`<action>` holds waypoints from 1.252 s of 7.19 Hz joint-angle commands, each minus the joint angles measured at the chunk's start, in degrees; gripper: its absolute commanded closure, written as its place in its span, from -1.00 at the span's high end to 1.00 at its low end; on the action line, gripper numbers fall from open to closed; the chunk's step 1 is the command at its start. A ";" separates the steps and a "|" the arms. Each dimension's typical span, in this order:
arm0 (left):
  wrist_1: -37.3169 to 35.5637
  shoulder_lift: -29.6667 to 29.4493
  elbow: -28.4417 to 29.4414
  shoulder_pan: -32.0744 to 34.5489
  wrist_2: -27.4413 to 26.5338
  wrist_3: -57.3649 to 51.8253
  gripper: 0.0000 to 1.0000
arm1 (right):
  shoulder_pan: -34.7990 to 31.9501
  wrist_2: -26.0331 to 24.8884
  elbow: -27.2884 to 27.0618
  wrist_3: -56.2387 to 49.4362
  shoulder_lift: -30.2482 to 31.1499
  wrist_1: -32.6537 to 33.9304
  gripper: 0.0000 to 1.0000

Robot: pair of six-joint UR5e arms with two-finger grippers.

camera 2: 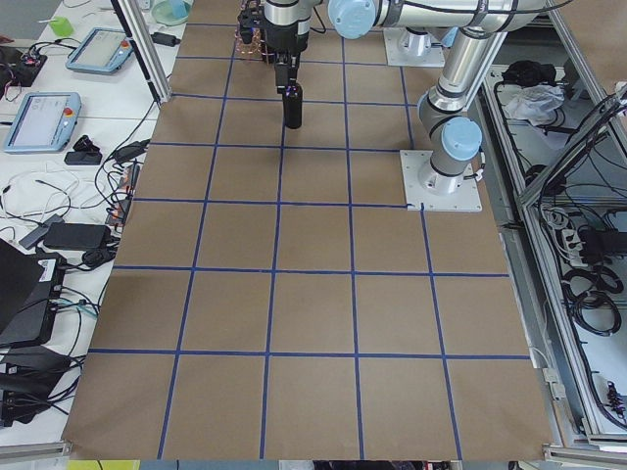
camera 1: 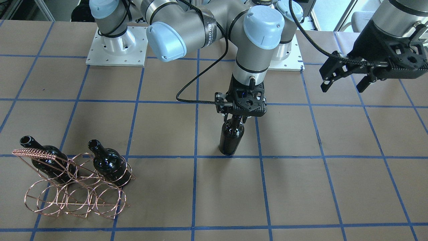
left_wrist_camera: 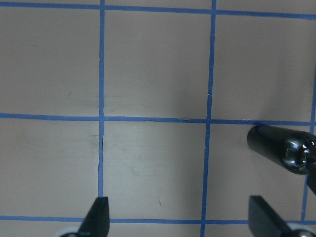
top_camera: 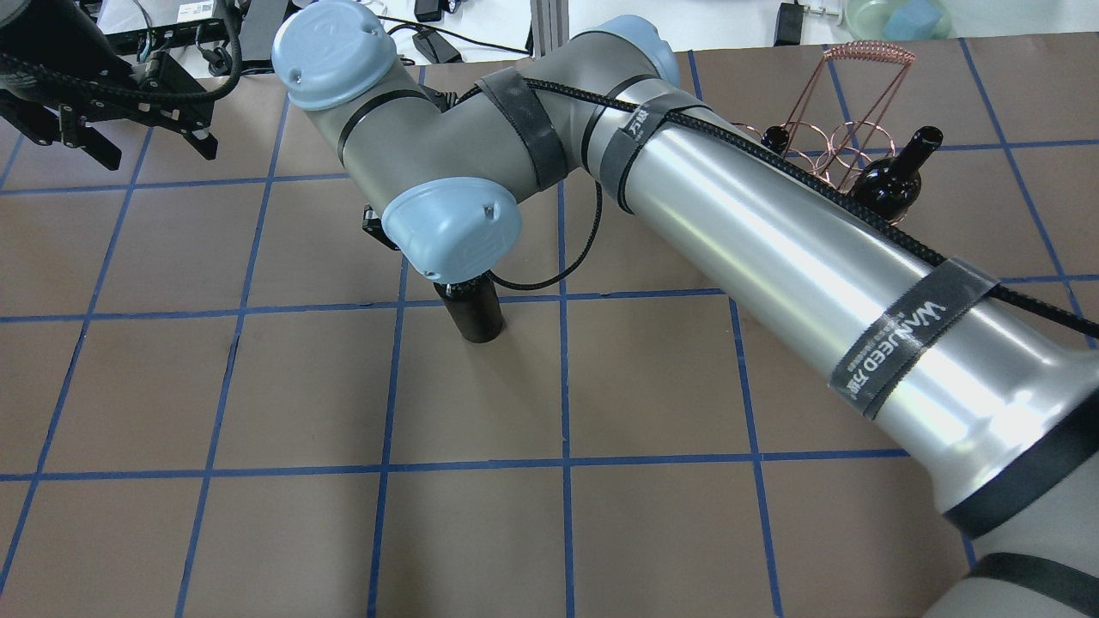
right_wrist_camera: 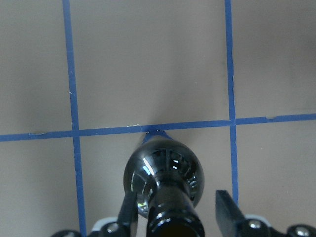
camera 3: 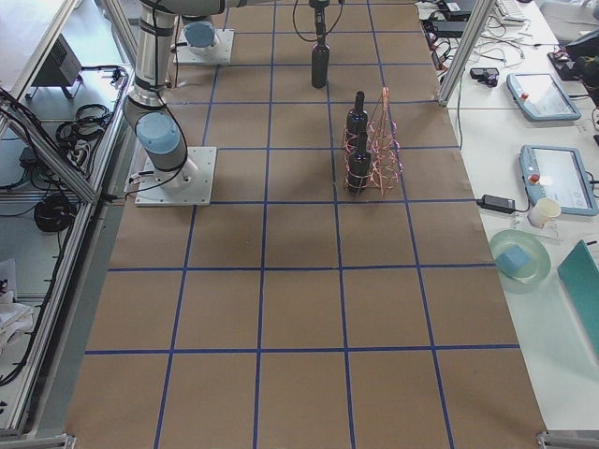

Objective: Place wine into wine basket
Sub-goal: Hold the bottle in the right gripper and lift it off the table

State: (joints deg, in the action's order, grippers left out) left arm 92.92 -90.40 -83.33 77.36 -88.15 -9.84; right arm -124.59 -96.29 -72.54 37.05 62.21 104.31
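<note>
A glossy black wine bottle [camera 1: 230, 137] stands upright on the brown table near its middle. My right gripper [camera 1: 236, 117] is straight above it, jaws on either side of the neck. In the right wrist view the neck [right_wrist_camera: 173, 217] sits between the fingers [right_wrist_camera: 224, 212] with a small gap showing, so the gripper [right_wrist_camera: 175, 217] reads as open. The copper wire basket [camera 1: 77, 187] stands on the table on my right, with two black bottles [camera 1: 107, 164] [camera 1: 43, 157] in its rings. My left gripper [camera 1: 344, 83] is open and empty, hovering far from the bottle.
Blue tape lines grid the table. My right arm's long forearm [top_camera: 816, 266] stretches across the table between its base and the bottle. The standing bottle also shows at the right edge of the left wrist view [left_wrist_camera: 279, 148].
</note>
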 commanded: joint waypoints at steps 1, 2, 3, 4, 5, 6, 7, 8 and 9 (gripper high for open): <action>0.25 0.13 -0.08 -0.02 -0.27 0.00 1.00 | 0.05 -1.80 -0.06 -0.75 0.01 1.69 0.05; 0.68 0.13 -0.08 -0.02 -0.27 0.00 1.00 | -0.04 -1.71 -0.06 -0.75 0.01 1.69 -0.14; 0.60 0.13 -0.16 0.16 -0.18 0.00 1.00 | 0.05 -1.36 -0.06 -0.41 0.01 1.60 -0.25; 0.60 0.39 -0.34 0.16 -0.18 0.00 1.00 | -0.04 -0.93 -0.06 -0.23 0.01 1.52 -0.35; 0.60 0.40 -0.43 0.16 -0.18 0.00 1.00 | -0.04 -0.92 -0.06 -0.23 0.01 1.52 -0.50; 0.60 0.40 -0.43 0.16 -0.10 0.00 1.00 | 0.05 -0.92 -0.06 -0.31 0.19 1.34 -0.51; 0.68 0.48 -0.43 0.16 -0.18 0.00 1.00 | 1.01 -1.01 -0.23 -0.75 1.58 0.56 -0.51; 0.77 0.57 -0.43 -0.10 -0.27 0.00 1.00 | 3.02 -1.10 -0.67 -3.28 3.77 -2.76 -0.53; 0.77 0.57 -0.43 0.07 -0.18 0.00 1.00 | 6.08 -0.92 -3.72 -7.13 7.36 -3.40 -0.57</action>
State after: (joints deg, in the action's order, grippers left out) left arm 93.65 -89.87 -83.76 77.40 -88.36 -9.84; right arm -121.53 -97.30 -73.85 33.61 66.06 102.50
